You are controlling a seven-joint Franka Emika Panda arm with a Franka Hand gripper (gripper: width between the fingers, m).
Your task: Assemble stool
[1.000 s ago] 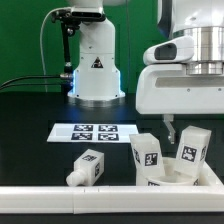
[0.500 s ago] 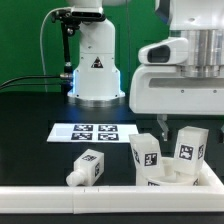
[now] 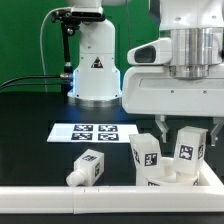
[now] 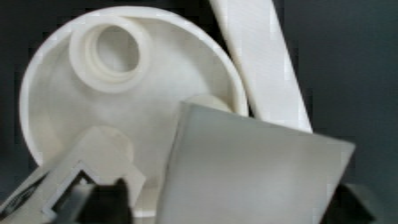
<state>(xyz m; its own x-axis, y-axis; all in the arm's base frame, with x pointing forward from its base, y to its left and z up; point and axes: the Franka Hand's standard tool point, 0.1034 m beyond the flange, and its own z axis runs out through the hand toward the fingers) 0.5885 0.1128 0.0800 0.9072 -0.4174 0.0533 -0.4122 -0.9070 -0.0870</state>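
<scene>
Tool shifted toward exterior view's left, straddling leg; grip unclear, seat half-hidden.

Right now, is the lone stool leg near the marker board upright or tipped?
Tipped: the stool leg lies on its side on the black table.

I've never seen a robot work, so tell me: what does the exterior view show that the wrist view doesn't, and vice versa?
Only the exterior view: the white robot base, the marker board, a loose leg lying on its side, and the claw low over two upright legs. Only the wrist view: the round seat close up, with a socket hole. Both: the seat and a leg standing on it.
</scene>
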